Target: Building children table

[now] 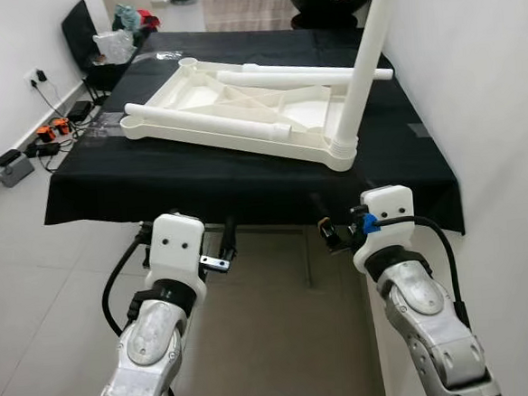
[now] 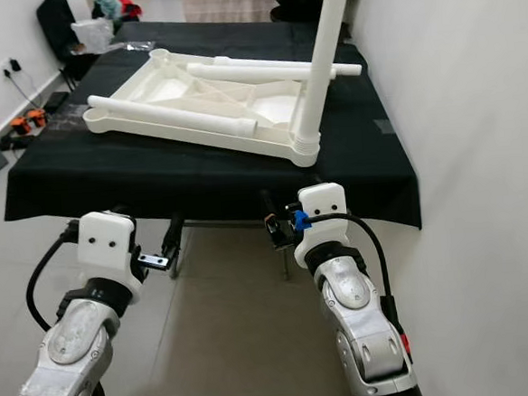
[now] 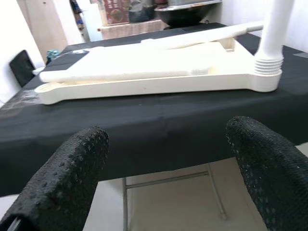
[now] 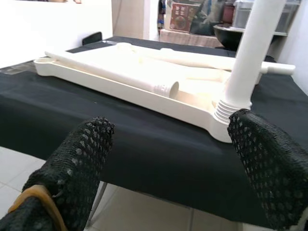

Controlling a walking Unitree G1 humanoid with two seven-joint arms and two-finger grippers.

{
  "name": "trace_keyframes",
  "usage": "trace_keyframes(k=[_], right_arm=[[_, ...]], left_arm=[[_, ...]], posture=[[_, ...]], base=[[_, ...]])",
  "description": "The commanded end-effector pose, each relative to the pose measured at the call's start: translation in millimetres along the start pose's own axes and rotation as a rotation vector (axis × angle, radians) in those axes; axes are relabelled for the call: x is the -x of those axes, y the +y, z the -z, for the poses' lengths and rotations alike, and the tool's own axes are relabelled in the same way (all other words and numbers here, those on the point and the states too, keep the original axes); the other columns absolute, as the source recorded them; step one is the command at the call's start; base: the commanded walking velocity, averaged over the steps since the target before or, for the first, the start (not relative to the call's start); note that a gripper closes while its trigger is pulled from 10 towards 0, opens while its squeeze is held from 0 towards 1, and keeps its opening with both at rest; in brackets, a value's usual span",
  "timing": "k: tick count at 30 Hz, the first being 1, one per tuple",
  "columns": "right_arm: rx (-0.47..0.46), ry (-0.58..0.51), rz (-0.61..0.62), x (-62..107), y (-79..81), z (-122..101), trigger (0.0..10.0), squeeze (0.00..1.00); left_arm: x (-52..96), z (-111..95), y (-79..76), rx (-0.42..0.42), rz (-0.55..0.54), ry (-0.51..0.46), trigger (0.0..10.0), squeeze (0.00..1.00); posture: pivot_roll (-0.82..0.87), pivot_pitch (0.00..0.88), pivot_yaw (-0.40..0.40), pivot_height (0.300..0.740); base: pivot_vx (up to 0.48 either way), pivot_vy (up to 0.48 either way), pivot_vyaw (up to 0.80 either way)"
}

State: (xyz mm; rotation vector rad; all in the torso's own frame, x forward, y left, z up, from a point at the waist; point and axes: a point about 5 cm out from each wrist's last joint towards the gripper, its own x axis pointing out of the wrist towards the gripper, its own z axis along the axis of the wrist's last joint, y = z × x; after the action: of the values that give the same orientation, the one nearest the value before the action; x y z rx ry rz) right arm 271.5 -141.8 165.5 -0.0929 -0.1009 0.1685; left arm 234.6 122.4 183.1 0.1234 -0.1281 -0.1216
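Left eye view cuts off the top of the upright leg (image 1: 363,64), screwed into the near right corner of the upturned white tabletop (image 1: 240,113) lying on the black-draped bench (image 1: 244,177). Three loose legs (image 1: 213,120) lie across it. Left claw (image 3: 163,168) and right claw (image 4: 168,163) hover spread below the bench's near edge, pinching nothing.

Two silver, ribbed metal forearms end in white box-shaped wrist housings, each marked with two small dark screw holes. A thick black cable loops beside each wrist. The right hand (image 1: 339,233) carries a blue fitting; the left hand (image 1: 224,246) has black, dimpled fingers (image 3: 72,178).
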Motion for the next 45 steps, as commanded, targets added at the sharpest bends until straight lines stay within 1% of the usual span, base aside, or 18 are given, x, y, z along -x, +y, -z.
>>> trace_keyframes(k=[1,4,7,8,10,14,17,21,22,24,25,26,27,29,30,32,35,45], right_arm=[[0.015,0.040,0.013,6.5,-6.1,12,10.0,0.00],[0.026,0.046,0.033,8.7,-9.5,13,10.0,0.00],[0.038,0.000,0.191,9.4,-32.6,3,10.0,0.00],[0.038,0.000,0.191,9.4,-32.6,3,10.0,0.00],[0.025,-0.033,0.256,6.3,-42.9,-7,10.0,0.00],[0.036,-0.080,0.257,0.1,-45.0,-19,10.0,0.00],[0.035,-0.108,0.228,-6.1,-40.3,-27,10.0,0.00],[0.023,-0.105,0.207,-6.2,-35.9,-26,10.0,0.00],[0.021,-0.068,0.134,-3.1,-27.9,-17,10.0,0.00],[0.018,-0.041,0.080,-0.5,-22.0,-10,10.0,0.00],[0.066,0.010,-0.051,5.8,-7.5,2,10.0,0.00],[0.066,0.010,-0.051,5.8,-7.5,2,10.0,0.00],[0.112,0.077,-0.173,14.6,5.4,16,10.0,0.00],[0.112,0.077,-0.173,14.6,5.4,16,10.0,0.00],[0.142,0.122,-0.248,21.2,13.1,25,10.0,0.00],[0.141,0.125,-0.281,24.7,17.7,28,10.0,0.00],[0.142,0.052,-0.251,18.7,17.4,17,10.0,0.00],[0.133,-0.011,-0.237,8.8,20.8,3,10.0,0.00]], left_arm=[[1.3,-5,4.2,-0.008,-0.031,-0.007,10.0,0.00],[1.5,-6,6.0,-0.012,-0.044,-0.012,10.0,0.00],[1.2,-16,19.4,-0.047,-0.114,-0.051,10.0,0.00],[1.2,-16,19.4,-0.047,-0.114,-0.051,10.0,0.00],[-1.1,-26,31.9,-0.067,-0.168,-0.085,10.0,0.00],[-5.0,-39,44.8,-0.096,-0.217,-0.135,10.0,0.00],[-8.2,-46,49.0,-0.107,-0.223,-0.160,10.0,0.00],[-8.2,-46,47.8,-0.108,-0.219,-0.156,10.0,0.00],[-7.6,-45,46.3,-0.102,-0.213,-0.151,10.0,0.00],[-6.9,-44,43.9,-0.099,-0.202,-0.146,10.0,0.00],[-5.4,-41,41.2,-0.090,-0.195,-0.132,10.0,0.00],[-5.4,-41,41.2,-0.090,-0.195,-0.132,10.0,0.00],[-3.4,-35,37.6,-0.079,-0.181,-0.108,10.0,0.00],[-3.4,-35,37.6,-0.079,-0.181,-0.108,10.0,0.00],[-2.1,-32,35.4,-0.073,-0.172,-0.091,10.0,0.00],[1.6,-24,29.2,-0.058,-0.149,-0.053,10.0,0.00],[9.1,-11,15.9,-0.031,-0.104,0.001,10.0,0.00],[13.3,4,7.9,-0.012,-0.068,0.052,10.0,0.00]], posture=[[0.05,0.068,-0.060,0.740],[0.05,0.068,-0.060,0.740],[0.05,0.068,-0.056,0.740],[0.05,0.068,-0.056,0.740],[0.05,0.067,-0.056,0.740],[0.05,0.065,-0.059,0.740],[0.05,0.065,-0.060,0.740],[0.05,0.060,-0.060,0.740],[0.05,0.060,-0.060,0.740],[0.05,0.060,-0.060,0.740],[0.05,0.057,-0.058,0.740],[0.05,0.057,-0.058,0.740],[0.05,0.054,-0.055,0.740],[0.05,0.054,-0.055,0.740],[0.05,0.054,-0.055,0.740],[0.05,0.050,-0.053,0.740],[0.05,0.049,-0.051,0.740],[0.04,0.038,-0.045,0.740]], base=[[0.000,0.000,0.00],[0.000,0.000,0.00],[0.000,0.000,-0.28],[0.000,0.000,-0.43],[0.000,0.000,-0.80],[0.000,0.000,-0.20],[0.000,0.000,0.00],[0.241,0.000,0.00],[0.247,0.000,0.00],[0.247,0.000,0.00],[0.000,0.000,0.00],[0.000,0.000,0.00],[0.000,0.000,0.00],[0.000,0.000,0.00],[0.000,0.000,0.00],[0.000,0.000,0.00],[0.000,0.000,0.00],[0.180,0.000,0.00]])
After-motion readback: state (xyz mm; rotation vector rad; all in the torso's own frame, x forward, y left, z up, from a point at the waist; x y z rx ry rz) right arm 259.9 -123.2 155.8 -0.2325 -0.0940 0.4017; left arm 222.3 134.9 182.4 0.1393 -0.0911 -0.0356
